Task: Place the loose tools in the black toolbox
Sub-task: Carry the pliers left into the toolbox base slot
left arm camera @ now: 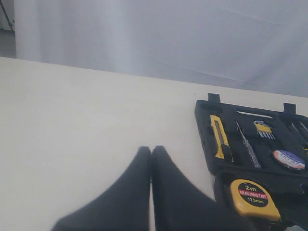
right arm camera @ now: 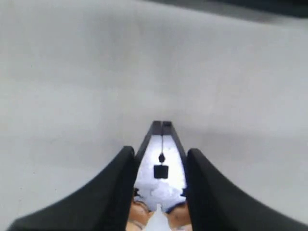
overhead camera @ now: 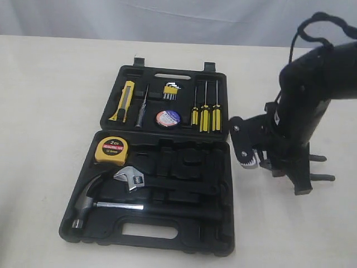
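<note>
Pliers [right arm camera: 161, 180] were clamped in the right hand [right arm camera: 161, 150], steel nose poking out past the fingers, off the open black toolbox [overhead camera: 167, 245], toward the right edge of the surface [overhead camera: 44, 111]. Left hand [left arm camera: 151, 150] was pinched fully closed, empty, left of the toolbox.

The yellow tape measure [left arm camera: 253, 198], seated in a corner of the black toolbox [overhead camera: 212, 241], has a round black label reading "2m", then "MEASURING TAPE" on a red band, then "12.5mm". In the toolbox's other half, the print on the white tape roll [overhead camera: 167, 118] is too small to read.
</note>
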You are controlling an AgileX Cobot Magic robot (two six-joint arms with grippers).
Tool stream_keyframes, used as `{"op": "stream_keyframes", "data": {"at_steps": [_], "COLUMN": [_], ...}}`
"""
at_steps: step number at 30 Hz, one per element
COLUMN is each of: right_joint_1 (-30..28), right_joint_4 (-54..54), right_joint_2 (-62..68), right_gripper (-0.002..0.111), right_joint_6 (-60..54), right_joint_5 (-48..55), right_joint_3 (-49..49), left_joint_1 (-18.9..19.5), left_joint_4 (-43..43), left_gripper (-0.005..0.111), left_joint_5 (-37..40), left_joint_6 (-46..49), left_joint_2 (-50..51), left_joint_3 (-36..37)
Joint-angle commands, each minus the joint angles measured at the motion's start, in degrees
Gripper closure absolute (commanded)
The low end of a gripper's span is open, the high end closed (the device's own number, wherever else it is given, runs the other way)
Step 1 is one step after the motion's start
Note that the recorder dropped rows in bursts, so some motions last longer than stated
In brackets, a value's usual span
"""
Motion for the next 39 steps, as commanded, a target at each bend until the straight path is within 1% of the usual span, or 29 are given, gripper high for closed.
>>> {"op": "stream_keyframes", "data": {"at_steps": [1,3,7,11,12,18,27,31,37,39], "right_joint_1": [7.76,11.40,17.46,19.88,20.36,21.62,21.62,21.62,21.62,21.62], "right_joint_4": [-0.61,-0.61,0.85,1.48,1.80,4.67,6.44,6.67,6.67,5.97], "right_joint_2": [-2.37,-2.24,-1.87,-0.07,0.95,3.79,12.03,14.00,15.80,15.93], "right_gripper": [0.109,0.109,0.109,0.109,0.109,0.109,0.109,0.109,0.108,0.103], "right_joint_6": [5.90,9.18,12.15,14.54,17.17,17.67,17.97,20.18,20.88,21.82], "right_joint_5": [9.32,10.84,9.27,8.23,6.32,-5.00,-12.24,-14.30,-14.11,-14.23], "right_joint_3": [-7.13,-10.20,-15.37,-18.89,-19.70,-19.80,-19.80,-19.80,-19.80,-19.80], "left_joint_1": [-0.33,-0.33,-0.33,-0.33,-0.33,-0.33,-0.33,-0.33,-0.33,-0.33], "left_joint_4": [-0.47,-0.47,-0.47,-0.47,-0.47,-0.47,-0.47,-0.47,-0.47,-0.47], "left_gripper": [0.107,0.107,0.107,0.107,0.107,0.107,0.107,0.107,0.107,0.107], "left_joint_5": [0.18,0.18,0.18,0.18,0.18,0.18,0.18,0.18,0.18,0.18], "left_joint_6": [0.02,0.02,0.02,0.02,0.02,0.02,0.02,0.02,0.02,0.02], "left_joint_2": [0.23,0.23,0.23,0.23,0.23,0.23,0.23,0.23,0.23,0.23], "left_joint_3": [-0.30,-0.30,-0.30,-0.30,-0.30,-0.30,-0.30,-0.30,-0.30,-0.30]}}
